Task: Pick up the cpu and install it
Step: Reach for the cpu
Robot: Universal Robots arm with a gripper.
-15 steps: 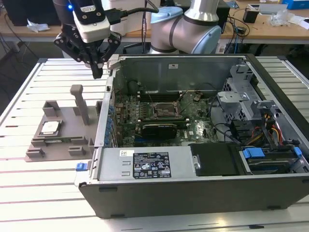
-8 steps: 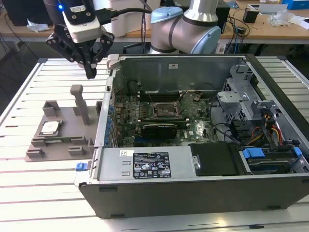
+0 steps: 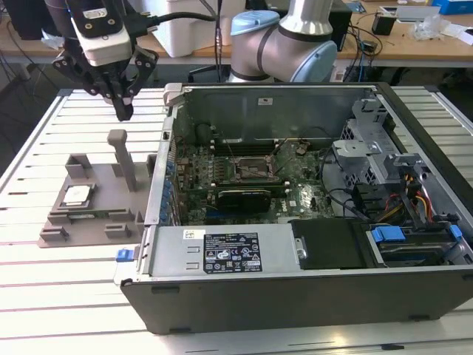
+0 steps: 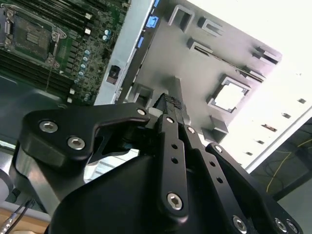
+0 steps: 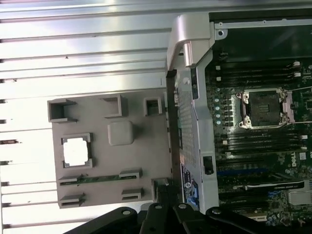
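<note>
The cpu [image 3: 76, 196] lies flat in a square pocket of the grey fixture tray [image 3: 96, 214] on the slatted table, at the exterior view's left of the open computer case. It shows as a bright square in both wrist views [image 4: 229, 96] [image 5: 76, 152]. My gripper [image 3: 123, 112] hangs above the tray's back part, near its upright grey post [image 3: 124, 159], higher than the cpu and off to one side of it. Its black fingers [image 4: 170, 101] are shut with nothing between them. The motherboard socket [image 3: 255, 168] [image 5: 263, 108] stands open inside the case.
The case's metal side wall [image 3: 164, 159] rises between tray and motherboard. A black graphics card [image 3: 247, 197] sits in front of the socket. The power supply [image 3: 222, 251] and drive cage with cables [image 3: 399, 207] fill the case's near and right parts. The robot's arm [image 3: 295, 44] stands behind.
</note>
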